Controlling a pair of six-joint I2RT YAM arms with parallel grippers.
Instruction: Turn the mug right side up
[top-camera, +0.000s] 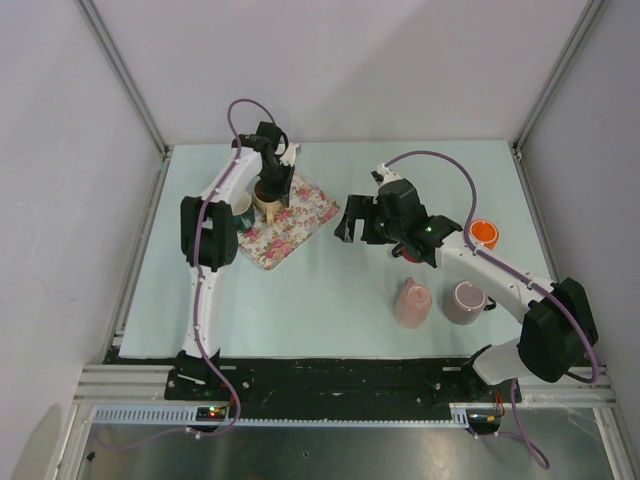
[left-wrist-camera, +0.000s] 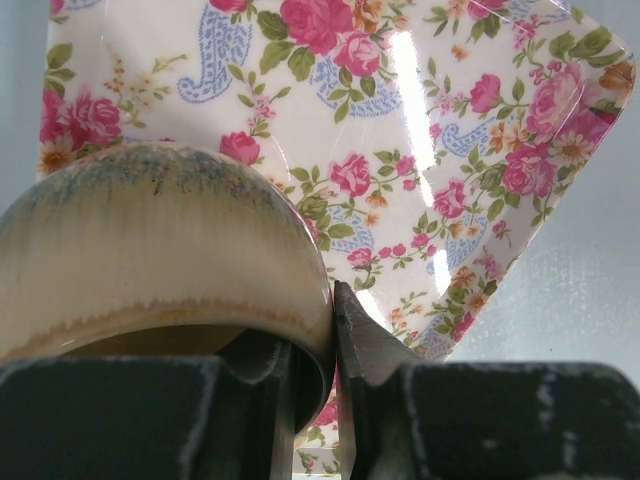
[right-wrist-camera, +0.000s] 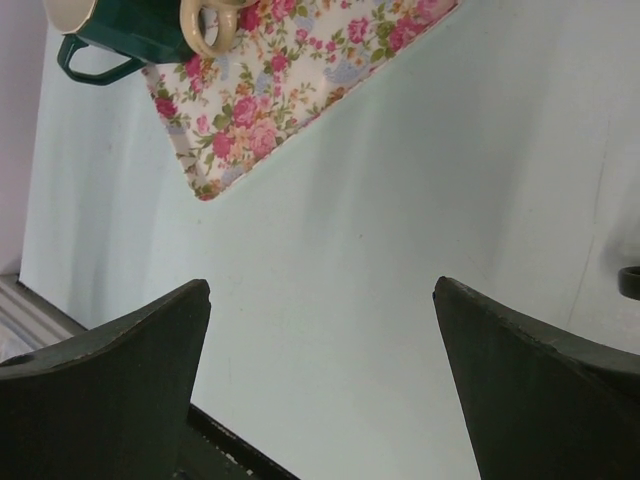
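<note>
White walls (top-camera: 350, 70) close in a pale green bench (top-camera: 330, 290) with the two arms bolted at its near edge.

Just left of the left claw (left-wrist-camera: 322, 320) stands a green mug (top-camera: 241, 209), mouth up, its handle pointing away from the claw. The left claw itself is nipped narrow on the cream mug (left-wrist-camera: 150, 250): one finger sits inside the rim and the other outside, with the mug's wall pinched between them. That mug has its mouth upward (the overhead view shows the brown inside) and it is over a flowered tray (left-wrist-camera: 450, 140), though I cannot tell whether its base touches the tray. The tray spreads out beyond and to the right of the claw, tilted cornerwise on the bench.

Further right, the right claw (right-wrist-camera: 320, 300) hangs above bare bench with its fingers spread wide and nothing between them; the tray's corner lies ahead of it and to its left. Behind this claw, nearer the arm's base, a pink mug (top-camera: 412, 303) and a mauve mug (top-camera: 464, 300) sit side by side, close together. An orange cup (top-camera: 483, 234) stands beside the right forearm, farthest right.
</note>
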